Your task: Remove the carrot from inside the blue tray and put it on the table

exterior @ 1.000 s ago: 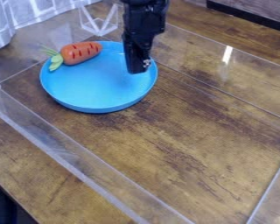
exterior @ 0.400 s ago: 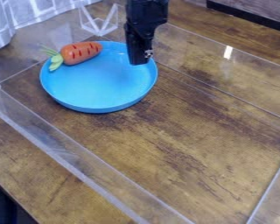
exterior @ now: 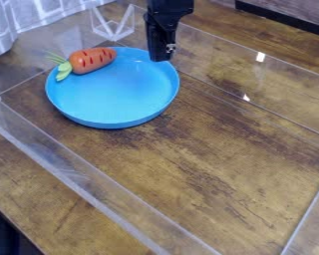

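Hand (exterior: 159,56) closed, nothing gripped, at tray's (exterior: 115,98) far right rim; carrot (exterior: 88,61) lies to its left.

Crinkled translucent plastic (exterior: 32,16) at ten o'clock; pale angular piece (exterior: 116,20), eleven o'clock; dark, unclear object (exterior: 3,235), seven o'clock.

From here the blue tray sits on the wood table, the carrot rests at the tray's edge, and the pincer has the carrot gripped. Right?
Not quite: the camera view shows the pincer away from the carrot, not gripping it. The rest stands.
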You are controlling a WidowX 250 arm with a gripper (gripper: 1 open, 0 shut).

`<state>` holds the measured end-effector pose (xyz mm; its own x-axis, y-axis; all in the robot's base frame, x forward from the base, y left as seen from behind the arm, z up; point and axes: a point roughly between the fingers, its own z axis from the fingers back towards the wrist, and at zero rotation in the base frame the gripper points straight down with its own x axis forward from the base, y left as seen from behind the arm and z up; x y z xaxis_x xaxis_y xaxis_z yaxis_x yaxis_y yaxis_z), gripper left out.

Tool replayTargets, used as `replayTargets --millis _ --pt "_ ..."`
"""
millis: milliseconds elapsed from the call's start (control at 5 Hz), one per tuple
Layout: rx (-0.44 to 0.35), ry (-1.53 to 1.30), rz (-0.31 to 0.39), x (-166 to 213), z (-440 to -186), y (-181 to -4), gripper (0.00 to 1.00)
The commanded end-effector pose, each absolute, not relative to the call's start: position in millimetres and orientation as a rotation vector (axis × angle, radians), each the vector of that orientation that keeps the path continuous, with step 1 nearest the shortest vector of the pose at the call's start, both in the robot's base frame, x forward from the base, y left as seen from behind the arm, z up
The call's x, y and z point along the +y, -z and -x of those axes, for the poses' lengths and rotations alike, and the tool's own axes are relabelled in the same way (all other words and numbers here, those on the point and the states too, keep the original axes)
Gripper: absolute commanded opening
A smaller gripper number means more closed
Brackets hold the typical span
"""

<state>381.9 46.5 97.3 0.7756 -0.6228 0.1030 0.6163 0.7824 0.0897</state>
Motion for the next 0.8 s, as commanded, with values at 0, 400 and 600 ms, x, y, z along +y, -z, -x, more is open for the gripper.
replayTargets --millis 0,400,600 --pt "-0.233 0.661 -0.112 55 -388 -140.3 1.00" --pt "-0.198 0.621 -0.118 78 -386 -135.2 1.00" --pt "-0.173 0.600 -0.134 97 -383 -136.1 1.00"
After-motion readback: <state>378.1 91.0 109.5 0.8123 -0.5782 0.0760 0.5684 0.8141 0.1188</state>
